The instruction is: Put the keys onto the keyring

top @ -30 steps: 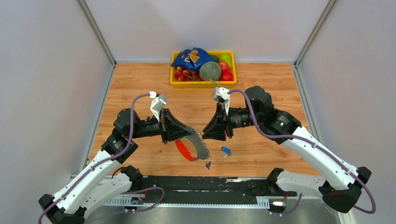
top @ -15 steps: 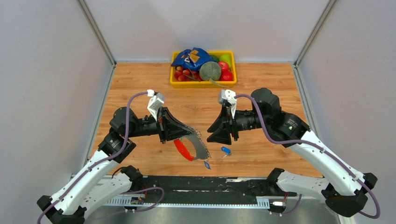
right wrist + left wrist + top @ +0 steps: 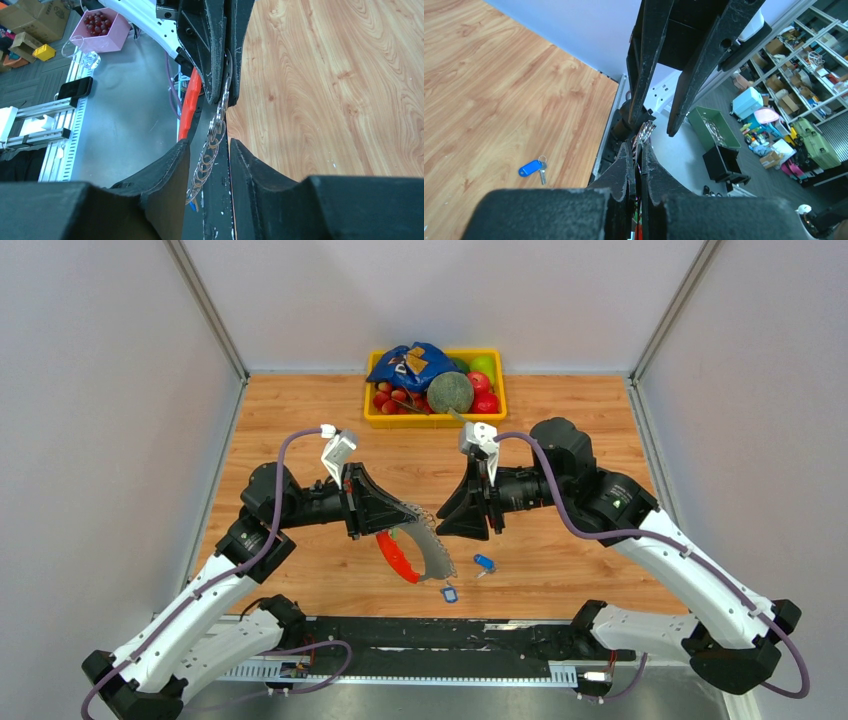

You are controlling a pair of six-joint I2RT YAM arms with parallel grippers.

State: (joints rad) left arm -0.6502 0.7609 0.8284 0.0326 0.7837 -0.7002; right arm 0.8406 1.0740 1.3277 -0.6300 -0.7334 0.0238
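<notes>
The left end effector [image 3: 403,524] is clamped shut on the keyring [image 3: 400,558], held above the tabletop [image 3: 560,440]. The right end effector [image 3: 441,521] is part open, its fingertips just right of the grey strip [image 3: 432,552]. One key [image 3: 484,563] lies on the tabletop nearby; a second key [image 3: 449,593] sits at the strip's lower end, attachment unclear.

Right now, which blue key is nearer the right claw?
The brighter blue key, right of the keyring; the other key sits by the near edge.

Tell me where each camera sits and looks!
Top: high behind the robot, looking down at the table; left gripper and right gripper show.
Left wrist: rides the left gripper, facing the right gripper; own fingers low.
Right wrist: rides the right gripper, facing the left gripper; own fingers low.
Both wrist views share the keyring.
</notes>
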